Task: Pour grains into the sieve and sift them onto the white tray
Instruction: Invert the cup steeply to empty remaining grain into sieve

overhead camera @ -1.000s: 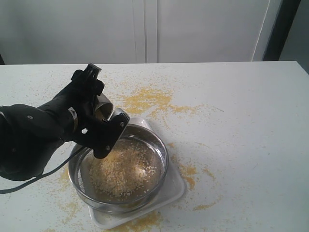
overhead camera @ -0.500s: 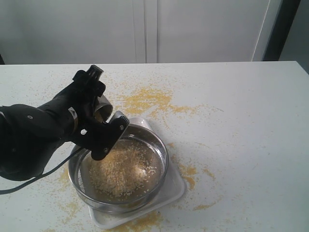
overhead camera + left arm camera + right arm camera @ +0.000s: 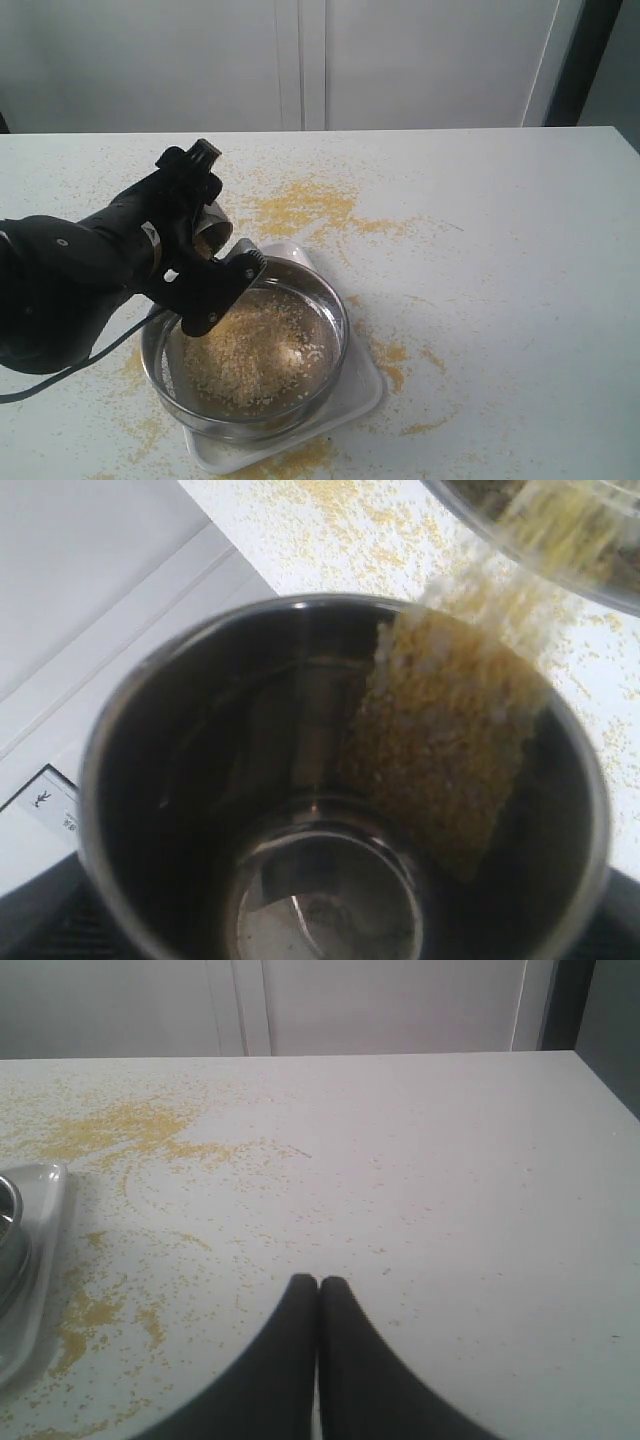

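Now the left hand [image 3: 211, 218], spread wide around the steel cup [image 3: 250, 780], tilts it over the far-left rim of the sieve [image 3: 331, 308] so grains [image 3: 450, 750] slide in above the white tray [image 3: 366, 386]; the right hand [image 3: 319, 1290] sits closed, empty.

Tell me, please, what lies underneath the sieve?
The white tray lies under the sieve; only its edges and corners show around it. Its middle is covered by the sieve and the grains heaped in it, so whether anything has sifted through cannot be seen.
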Tool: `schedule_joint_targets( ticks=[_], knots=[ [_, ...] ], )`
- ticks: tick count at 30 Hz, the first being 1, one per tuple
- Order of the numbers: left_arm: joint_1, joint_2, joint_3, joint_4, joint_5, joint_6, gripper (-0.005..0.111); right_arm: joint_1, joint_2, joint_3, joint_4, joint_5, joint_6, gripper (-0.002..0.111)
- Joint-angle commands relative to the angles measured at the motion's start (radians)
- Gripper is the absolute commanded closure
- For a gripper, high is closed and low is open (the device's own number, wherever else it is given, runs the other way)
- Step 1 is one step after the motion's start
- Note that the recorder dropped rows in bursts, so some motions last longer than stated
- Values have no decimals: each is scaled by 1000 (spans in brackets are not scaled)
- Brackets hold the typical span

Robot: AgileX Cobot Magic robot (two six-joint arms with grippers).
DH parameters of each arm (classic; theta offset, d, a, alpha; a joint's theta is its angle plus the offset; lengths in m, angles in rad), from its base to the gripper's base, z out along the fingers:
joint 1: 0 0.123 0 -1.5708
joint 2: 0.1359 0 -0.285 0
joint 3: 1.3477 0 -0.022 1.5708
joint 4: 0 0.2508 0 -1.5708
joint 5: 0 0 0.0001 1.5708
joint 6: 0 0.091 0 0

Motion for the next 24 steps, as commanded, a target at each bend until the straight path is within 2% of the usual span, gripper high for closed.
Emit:
schedule_joint_targets(
  ticks=[1, 8, 14, 19, 24],
  knots=[
    [-7, -15, -6, 23, 20, 54, 107, 2, -6, 6, -7, -9, 3, 108],
    [-10, -15, -6, 23, -14, 138, 107, 2, -6, 6, -7, -9, 3, 108],
    [-47, -15, -6, 23, -4, 178, 107, 2, -6, 6, -7, -9, 3, 108],
    [-84, -15, -6, 23, 138, 176, 107, 2, -6, 6, -7, -9, 3, 108],
    [-121, -15, -6, 23, 156, 172, 107, 2, -6, 6, -7, -9, 3, 108]
  ],
)
